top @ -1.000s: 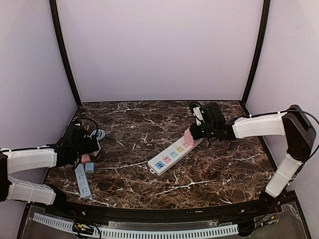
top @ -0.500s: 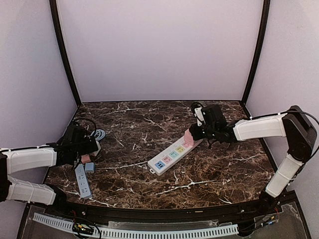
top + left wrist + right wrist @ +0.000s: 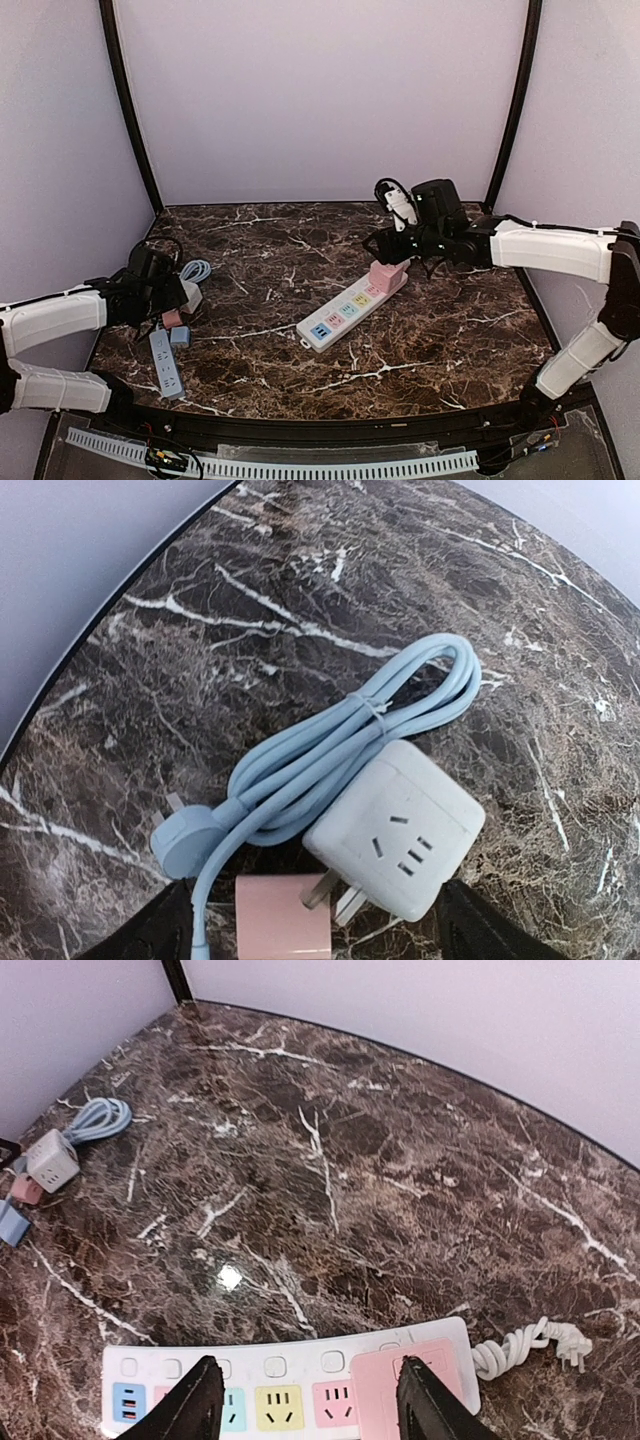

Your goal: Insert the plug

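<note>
Your right hand [image 3: 308,1382] hangs with its fingers spread wide and nothing between them. It is above the end of the white power strip [image 3: 340,313] that points toward the far right corner of the desk [image 3: 450,345], where a pink plug [image 3: 384,277] sits on the last socket. Near the left edge, your left hand [image 3: 315,935] is likewise spread and holds nothing, over a white cube socket [image 3: 395,845], a coiled blue cable [image 3: 330,750] and a second pink block [image 3: 282,920].

The pink plug [image 3: 385,276] sits on the far right end of the long white power strip [image 3: 345,312]. The strip lies flat and slanted, with little colored sockets.
</note>
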You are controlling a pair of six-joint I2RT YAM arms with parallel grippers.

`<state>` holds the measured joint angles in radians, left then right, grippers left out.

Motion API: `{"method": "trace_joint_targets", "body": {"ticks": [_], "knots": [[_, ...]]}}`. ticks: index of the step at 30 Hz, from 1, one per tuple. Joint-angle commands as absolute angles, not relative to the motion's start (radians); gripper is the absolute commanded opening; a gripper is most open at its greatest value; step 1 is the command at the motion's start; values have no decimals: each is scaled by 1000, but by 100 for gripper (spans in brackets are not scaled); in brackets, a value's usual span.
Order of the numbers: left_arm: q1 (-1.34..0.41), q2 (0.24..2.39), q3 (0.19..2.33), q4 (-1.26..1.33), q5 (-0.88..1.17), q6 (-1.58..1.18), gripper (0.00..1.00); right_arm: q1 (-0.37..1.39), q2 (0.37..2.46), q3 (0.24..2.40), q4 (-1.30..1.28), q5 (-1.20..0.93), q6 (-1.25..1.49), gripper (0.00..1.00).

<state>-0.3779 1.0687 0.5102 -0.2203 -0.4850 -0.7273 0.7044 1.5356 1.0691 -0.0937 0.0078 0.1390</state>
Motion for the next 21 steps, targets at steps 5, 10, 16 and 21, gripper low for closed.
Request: {"method": "trace_joint_targets", "body": {"ticks": [5,10,16,21], "knots": [[-403,1105,545,-334,-433,-789,71,717,1335,990,-95,-6,133,61],[-406,1145,549,-339,-407,-776,60,716,1281,957,-76,-9,135,61],[-407,1198,564,-378,-428,-776,65,717,1279,942,-74,-4,137,61],[-407,1256,564,-354,-440,-757,65,716,1282,941,-72,-3,133,61]]}}
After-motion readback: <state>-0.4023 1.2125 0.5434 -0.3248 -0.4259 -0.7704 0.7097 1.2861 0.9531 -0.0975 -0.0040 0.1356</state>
